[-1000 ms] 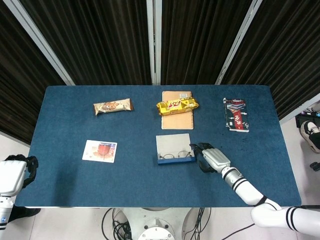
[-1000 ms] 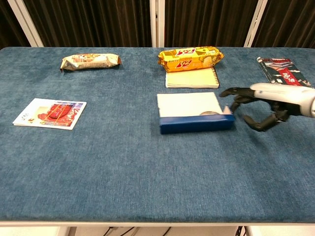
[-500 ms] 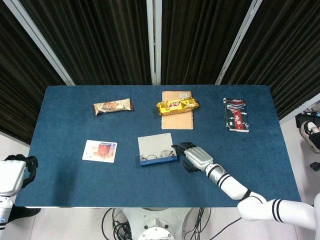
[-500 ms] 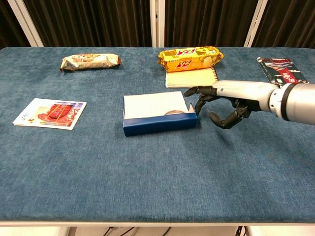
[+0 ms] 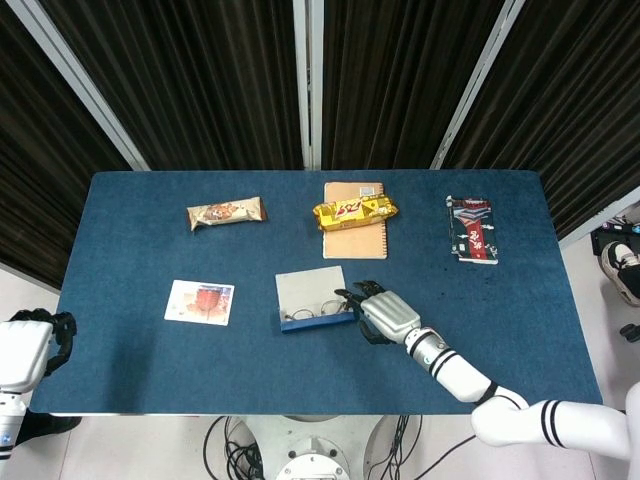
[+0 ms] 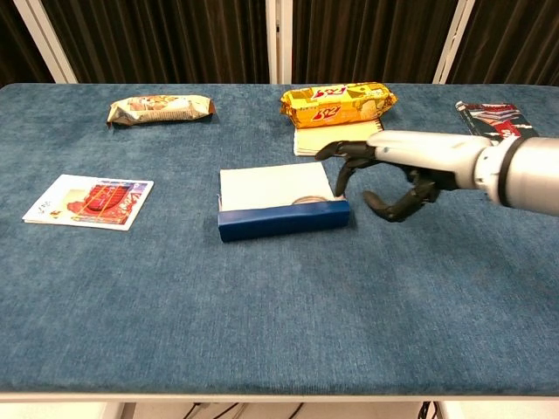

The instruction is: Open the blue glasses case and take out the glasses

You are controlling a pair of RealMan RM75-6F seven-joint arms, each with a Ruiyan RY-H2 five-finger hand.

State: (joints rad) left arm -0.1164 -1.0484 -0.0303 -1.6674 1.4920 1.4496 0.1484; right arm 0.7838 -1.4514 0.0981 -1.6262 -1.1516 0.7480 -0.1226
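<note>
Where chest view hides glasses (image 5: 318, 311), head view shows them.

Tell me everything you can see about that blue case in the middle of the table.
The blue glasses case is a flat rectangular box lying open on the blue table, near its middle. Its outer wall is dark blue; the inside looks pale grey-white. A pair of glasses with thin frames lies inside, along the near wall. The right hand hovers at the case's right end with fingers spread, holding nothing; whether a fingertip touches the case cannot be told. Behind it lie a notebook and a yellow snack pack.
</note>
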